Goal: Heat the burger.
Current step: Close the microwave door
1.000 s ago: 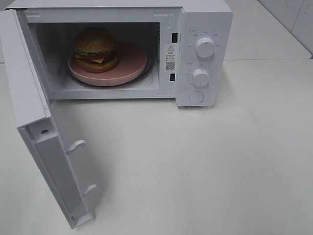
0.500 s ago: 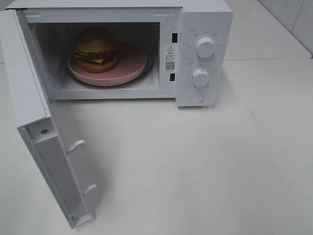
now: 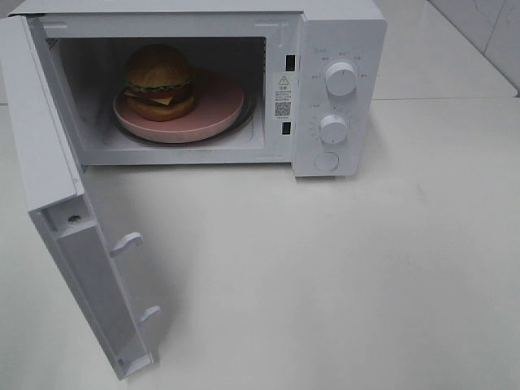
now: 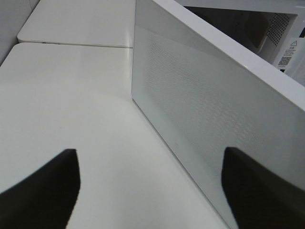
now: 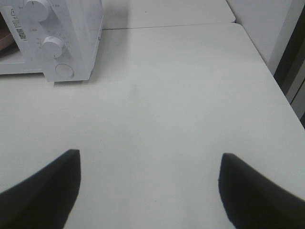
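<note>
The burger [image 3: 159, 81] sits on its pink plate [image 3: 213, 104] inside the white microwave [image 3: 341, 32], toward the plate's left side. The microwave door [image 3: 77, 244] stands wide open, swung out to the front left. Neither arm shows in the exterior view. In the left wrist view my left gripper [image 4: 147, 191] is open and empty, low over the table just outside the open door [image 4: 214, 119]. In the right wrist view my right gripper [image 5: 147, 191] is open and empty over bare table, well in front and to the right of the microwave [image 5: 71, 43].
The microwave front carries two round knobs, upper [image 3: 340, 79] and lower [image 3: 333, 128], and a round button [image 3: 327, 161] below them. The white table [image 3: 366, 276] spreads in front and to the right. A second table edge [image 5: 167, 19] lies behind.
</note>
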Tool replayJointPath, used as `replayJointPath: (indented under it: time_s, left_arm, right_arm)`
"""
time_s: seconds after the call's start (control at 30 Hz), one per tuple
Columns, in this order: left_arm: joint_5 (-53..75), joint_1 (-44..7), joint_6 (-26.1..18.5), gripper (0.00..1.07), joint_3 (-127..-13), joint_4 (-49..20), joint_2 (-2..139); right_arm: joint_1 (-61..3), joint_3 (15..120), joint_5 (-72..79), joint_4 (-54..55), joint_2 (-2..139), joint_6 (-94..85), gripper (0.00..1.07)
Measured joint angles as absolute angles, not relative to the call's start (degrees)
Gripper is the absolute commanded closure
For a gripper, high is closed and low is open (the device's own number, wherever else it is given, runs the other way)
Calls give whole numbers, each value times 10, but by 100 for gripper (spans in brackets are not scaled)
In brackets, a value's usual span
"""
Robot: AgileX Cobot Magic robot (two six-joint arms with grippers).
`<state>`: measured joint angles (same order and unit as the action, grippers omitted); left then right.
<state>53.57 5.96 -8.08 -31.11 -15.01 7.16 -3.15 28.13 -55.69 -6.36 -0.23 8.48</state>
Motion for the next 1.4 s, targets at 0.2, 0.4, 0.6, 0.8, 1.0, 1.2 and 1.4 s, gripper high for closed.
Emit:
replayJointPath:
  time_s: [0.2,0.4,0.6,0.8,1.0,1.2,1.4]
  left_arm:
    - [493,60,-81,85,-311,-150,119]
    - [442,60,-81,107,-311,-149,190]
    - [362,60,-84,107,-306,-124,244]
    - [224,60,-111,107,-252,-126,286]
    - [139,60,-121,107,-212,-132,303]
    - [-5,60,-128,107,-142,-136,334]
    - [-122,60,-128,107,-103,-122,366]
  right_arm:
    - [-32,281,-557,-64,-2,85,31]
    - [-32,281,-557,-64,-2,85,31]
    - [-32,281,-557,-64,-2,85,31]
    - [-32,281,-557,-64,-2,85,31]
    - [-32,281,-557,-64,-2,85,31]
    - [-32,281,-557,-64,-2,85,31]
    - [-32,281,-557,-64,-2,85,31]
